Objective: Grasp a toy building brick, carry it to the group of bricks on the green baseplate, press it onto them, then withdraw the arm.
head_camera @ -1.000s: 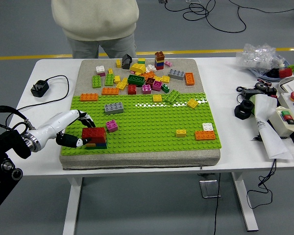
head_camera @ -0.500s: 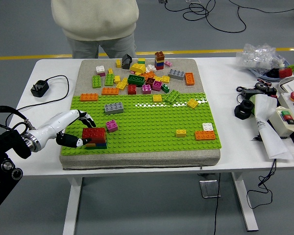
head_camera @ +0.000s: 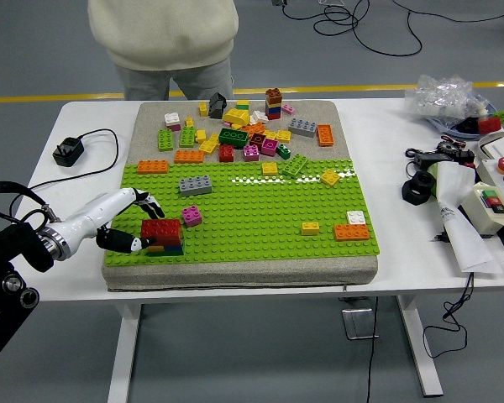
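Head view: red brick (head_camera: 160, 227) is seated on the brick stack (head_camera: 165, 246) at the green baseplate (head_camera: 260, 218) near-left corner, flanked by left hand (head_camera: 131, 225) (grip unclear).

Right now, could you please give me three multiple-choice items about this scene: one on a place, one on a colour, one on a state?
1. Where on the green baseplate does the brick stack stand?
A. near-left corner
B. far-right corner
C. centre

2. What colour is the top brick of that stack?
A. white
B. red
C. grey

3. What is the left hand doing?
A. resting off the table
B. at the stack, fingers around it
C. lifting the black adapter

Answers:
1 A, the stack sits by the baseplate's near edge on the left.
2 B, its top layer is red, over darker and coloured layers.
3 B, the thumb lies on the near side and the fingers on the far side of the red brick.
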{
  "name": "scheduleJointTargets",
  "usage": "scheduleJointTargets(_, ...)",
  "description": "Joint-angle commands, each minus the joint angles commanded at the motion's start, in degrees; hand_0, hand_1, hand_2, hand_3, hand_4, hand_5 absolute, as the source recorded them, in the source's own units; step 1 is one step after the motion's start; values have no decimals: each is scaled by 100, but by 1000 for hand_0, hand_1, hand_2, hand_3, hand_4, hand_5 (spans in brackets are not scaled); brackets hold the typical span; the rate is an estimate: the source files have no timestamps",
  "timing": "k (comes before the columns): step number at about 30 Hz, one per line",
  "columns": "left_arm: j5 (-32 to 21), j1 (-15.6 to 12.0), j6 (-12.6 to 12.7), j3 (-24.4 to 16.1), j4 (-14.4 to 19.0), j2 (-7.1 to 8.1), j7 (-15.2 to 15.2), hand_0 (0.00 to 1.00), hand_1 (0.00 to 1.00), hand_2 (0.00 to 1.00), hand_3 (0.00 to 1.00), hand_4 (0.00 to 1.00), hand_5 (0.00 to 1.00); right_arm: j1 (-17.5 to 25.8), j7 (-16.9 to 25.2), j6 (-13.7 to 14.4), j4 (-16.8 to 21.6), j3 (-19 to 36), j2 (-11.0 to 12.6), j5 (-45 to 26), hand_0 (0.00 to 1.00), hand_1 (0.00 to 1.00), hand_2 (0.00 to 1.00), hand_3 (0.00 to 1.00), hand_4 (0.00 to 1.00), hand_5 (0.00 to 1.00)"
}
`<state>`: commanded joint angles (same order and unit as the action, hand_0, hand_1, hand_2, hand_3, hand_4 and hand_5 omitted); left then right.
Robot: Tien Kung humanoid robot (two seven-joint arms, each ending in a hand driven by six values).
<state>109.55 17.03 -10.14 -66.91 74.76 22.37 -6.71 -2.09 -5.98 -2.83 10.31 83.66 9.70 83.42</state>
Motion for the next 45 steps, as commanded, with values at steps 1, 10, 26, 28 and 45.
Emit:
scheduleJointTargets(1,-3,4,0,-2,3,-2,-1,832,714,591,596,795,42,-1,0,-1,0,1,1,0,767,713,762,756,963,699)
scheduleJointTargets(10,-5,39,-6,-19,10,-22,-5,835,719,598,603,808,55,-10,3,-10,0,6,4,-6,767,712,761,750,963,699)
scheduleJointTargets(26,2,73,-13,-44,-8,-56,-7,837,720,603,605,819,60,-9,5,-17,0,15,7,-15,766,713,760,746,961,698)
scheduleJointTargets(28,-8,71,-16,-47,4,-54,-11,837,720,603,605,819,60,-9,7,-17,0,15,7,-18,766,713,760,746,961,698)
scheduleJointTargets(45,-92,30,-146,-94,192,-19,-58,855,733,627,611,826,68,-9,9,-19,0,10,5,-22,767,712,758,739,961,696)
